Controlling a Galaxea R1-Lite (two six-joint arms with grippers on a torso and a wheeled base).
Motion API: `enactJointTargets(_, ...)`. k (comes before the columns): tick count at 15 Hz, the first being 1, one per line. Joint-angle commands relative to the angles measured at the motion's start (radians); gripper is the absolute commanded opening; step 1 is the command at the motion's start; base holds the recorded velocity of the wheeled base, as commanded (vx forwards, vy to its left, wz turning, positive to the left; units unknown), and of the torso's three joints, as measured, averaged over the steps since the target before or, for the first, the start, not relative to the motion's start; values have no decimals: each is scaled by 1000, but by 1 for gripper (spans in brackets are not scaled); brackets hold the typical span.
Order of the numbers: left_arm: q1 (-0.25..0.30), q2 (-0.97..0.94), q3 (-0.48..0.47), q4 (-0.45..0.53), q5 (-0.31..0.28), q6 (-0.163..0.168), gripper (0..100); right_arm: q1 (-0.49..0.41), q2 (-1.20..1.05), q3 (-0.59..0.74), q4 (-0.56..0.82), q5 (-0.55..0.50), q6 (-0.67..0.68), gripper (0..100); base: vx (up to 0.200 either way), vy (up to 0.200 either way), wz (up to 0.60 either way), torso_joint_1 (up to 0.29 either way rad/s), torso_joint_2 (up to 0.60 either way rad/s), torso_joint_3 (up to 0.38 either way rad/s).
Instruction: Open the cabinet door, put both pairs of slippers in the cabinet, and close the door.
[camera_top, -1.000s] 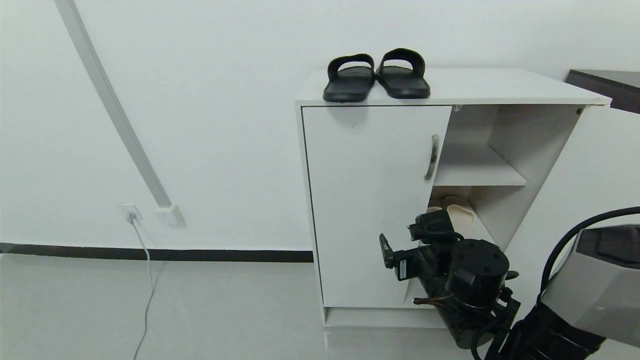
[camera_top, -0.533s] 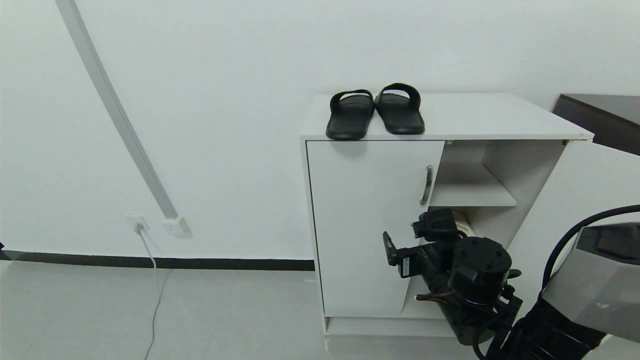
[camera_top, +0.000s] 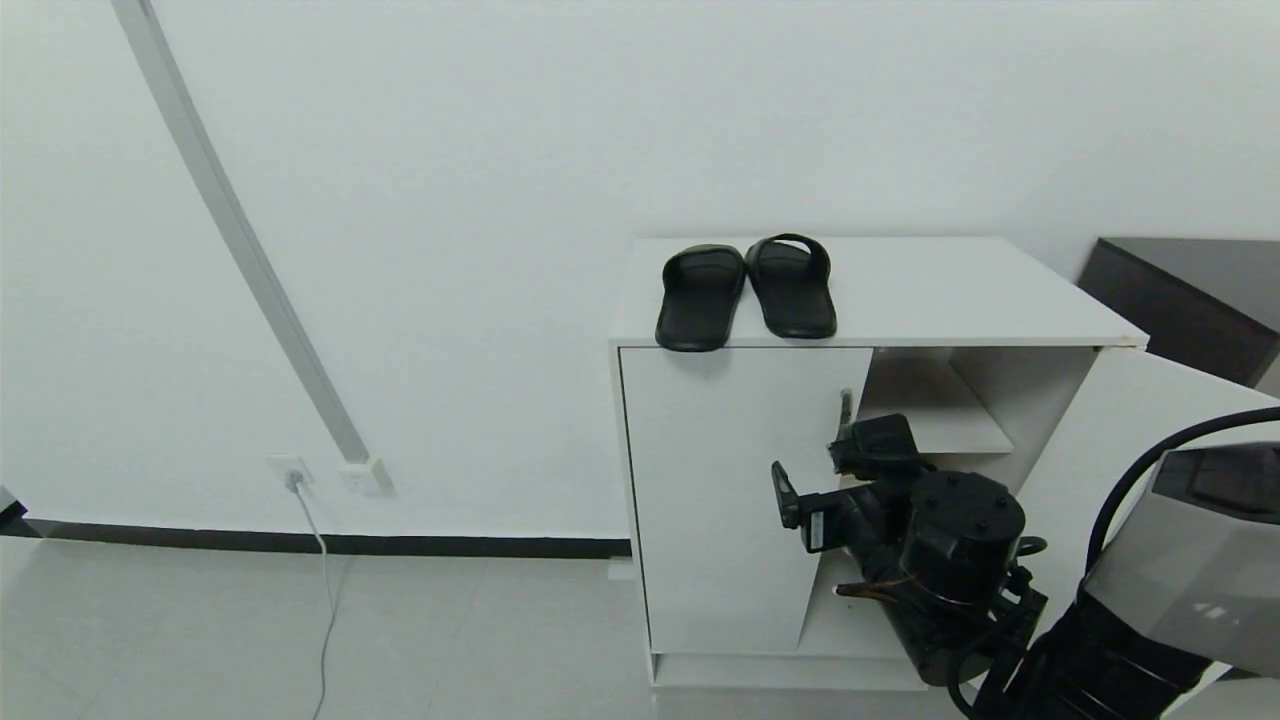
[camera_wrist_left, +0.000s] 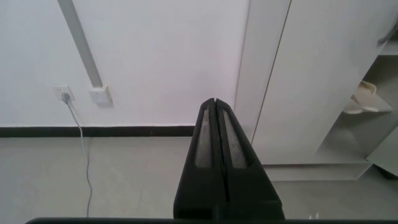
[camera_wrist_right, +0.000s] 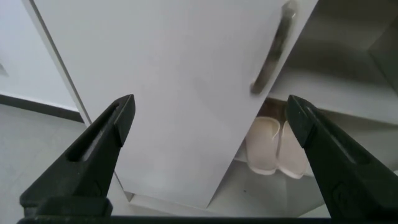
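Your right gripper (camera_wrist_right: 210, 102) hangs spread wide, ready to grasp, facing the shut left door (camera_wrist_right: 174, 93) of the white wooden cabinet (camera_top: 950, 290). Your left gripper (camera_wrist_left: 214, 104) is pinched closed, empty. Cream foam slippers (camera_wrist_right: 277, 146) sit shelved inside; black rubber slippers (camera_top: 745, 292) wait on top, probably next.

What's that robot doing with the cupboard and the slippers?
The robot is putting slippers away in a tall white wooden cabinet. Its open right door shows a pair of cream foam slippers already on a shelf inside. A pair of black rubber slippers lies on the cabinet's top, not put away yet. The right gripper is open and empty in front of the closed left door, near its metal handle. The left gripper is shut and holds nothing.
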Motion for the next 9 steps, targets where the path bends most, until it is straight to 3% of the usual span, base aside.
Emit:
enactJointTargets(1,0,1,0,0,0,0,0,1,5,0,0,0,0,100,0,0,0,207,-525,-315)
enactJointTargets(9,0,1,0,0,0,0,0,-10,4,-5,0,-2,-5,100,0,0,0,245,-568,-329)
